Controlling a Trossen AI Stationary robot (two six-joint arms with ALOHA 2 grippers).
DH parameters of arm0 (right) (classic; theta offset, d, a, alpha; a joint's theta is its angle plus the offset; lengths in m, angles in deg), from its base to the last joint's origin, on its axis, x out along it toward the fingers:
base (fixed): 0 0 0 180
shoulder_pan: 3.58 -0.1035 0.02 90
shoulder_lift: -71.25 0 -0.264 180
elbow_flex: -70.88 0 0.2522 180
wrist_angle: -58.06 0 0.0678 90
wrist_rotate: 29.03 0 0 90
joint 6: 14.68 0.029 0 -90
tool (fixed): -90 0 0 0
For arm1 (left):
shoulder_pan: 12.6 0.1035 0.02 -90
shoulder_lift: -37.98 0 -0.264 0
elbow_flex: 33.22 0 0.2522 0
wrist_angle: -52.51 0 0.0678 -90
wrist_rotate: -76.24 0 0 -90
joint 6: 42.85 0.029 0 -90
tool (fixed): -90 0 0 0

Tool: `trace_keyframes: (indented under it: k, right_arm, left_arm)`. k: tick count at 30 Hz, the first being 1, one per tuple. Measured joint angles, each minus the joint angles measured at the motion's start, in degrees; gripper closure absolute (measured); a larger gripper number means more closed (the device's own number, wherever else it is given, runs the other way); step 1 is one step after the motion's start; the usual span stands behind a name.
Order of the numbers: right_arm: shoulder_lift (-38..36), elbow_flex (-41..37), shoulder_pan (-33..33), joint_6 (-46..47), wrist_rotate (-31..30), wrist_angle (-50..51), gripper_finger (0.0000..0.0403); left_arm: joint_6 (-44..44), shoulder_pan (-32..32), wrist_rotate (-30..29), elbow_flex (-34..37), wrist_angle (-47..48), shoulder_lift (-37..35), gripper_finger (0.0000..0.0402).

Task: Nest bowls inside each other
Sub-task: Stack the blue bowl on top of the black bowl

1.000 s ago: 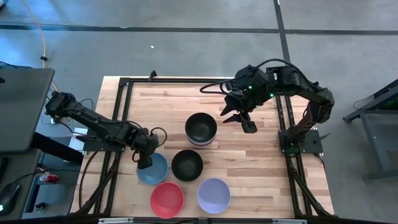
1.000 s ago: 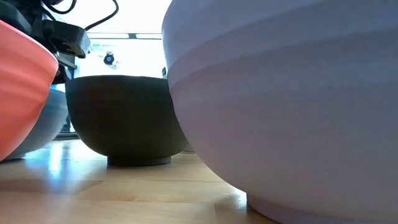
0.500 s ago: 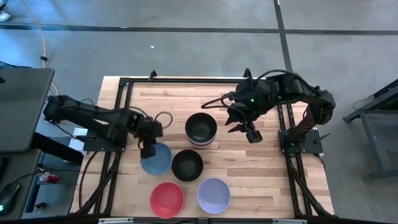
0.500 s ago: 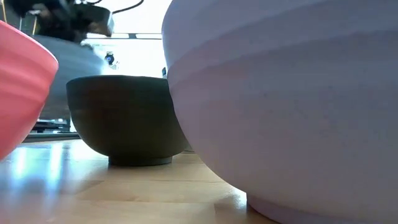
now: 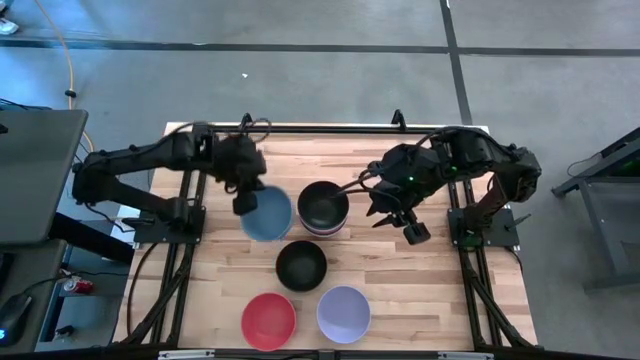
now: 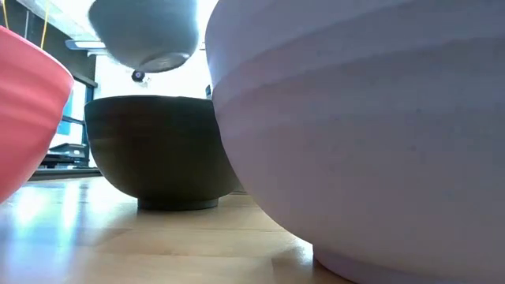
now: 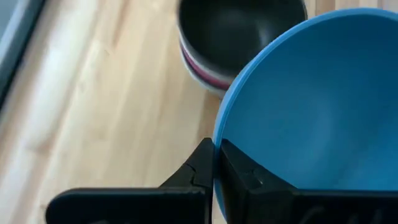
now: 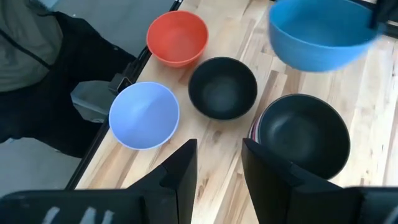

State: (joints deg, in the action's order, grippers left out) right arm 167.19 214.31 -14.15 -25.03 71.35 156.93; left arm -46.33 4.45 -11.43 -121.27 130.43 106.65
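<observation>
Pinching blue bowl (image 5: 268, 213) rim, left claw (image 7: 216, 163) apparently airborne.

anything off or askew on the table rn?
Nothing spilled or damaged. The only thing off the wood is the blue bowl, held in the air by its rim in the shut left gripper, beside the nested stack. The black, red and lavender bowls sit upright, apart. The right gripper is open.

Left gripper (image 7: 214, 167) jaws pinch the blue bowl (image 7: 305, 106) rim near the black-topped stack (image 7: 233, 37)
</observation>
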Motion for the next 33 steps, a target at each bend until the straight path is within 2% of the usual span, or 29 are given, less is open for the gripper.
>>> trace_keyframes:
  k: [8, 20, 24, 33]
  right_arm:
    - [0.00, 0.00, -2.47, 1.31, -1.36, -0.08, 0.0284]
    - [0.00, 0.00, -3.49, 4.13, -2.84, -0.12, 0.0284]
    - [0.00, 0.00, -3.67, 4.13, -2.86, -0.14, 0.0284]
    - [0.00, 0.00, -3.91, 2.77, -2.84, -0.10, 0.0284]
  left_arm:
    - [5.09, 4.59, 0.57, -11.98, -1.75, 11.20, 0.0401]
    - [11.62, 7.28, 10.49, -28.54, -2.47, 31.06, 0.0401]
    - [12.15, 8.35, 12.94, -32.56, 0.16, 36.33, 0.0401]
    - [12.20, 9.99, 12.53, -39.45, 7.85, 43.14, 0.0401]
